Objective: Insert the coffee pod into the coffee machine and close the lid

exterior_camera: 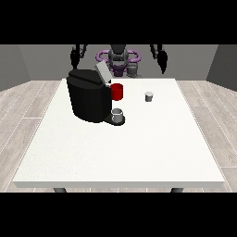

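**Pod on the tabletop, lid up**

We see the coffee pod (148,96) standing alone on the white tabletop (139,148), well apart from the black coffee machine (89,99), whose lid (102,72) is tilted open. A grey cup (118,115) sits on its tray, a red part (117,91) above it. Both hands, at the view's left (74,57) and right (162,60), hang above the far edge; we cannot tell how their fingers lie.

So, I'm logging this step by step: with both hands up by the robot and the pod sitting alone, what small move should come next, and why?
Probably lower the hand at the view's right toward the coffee pod. The pod stands untouched on the table, apart from the coffee machine, whose lid is already raised. That hand looks nearer to the pod than the other hand.
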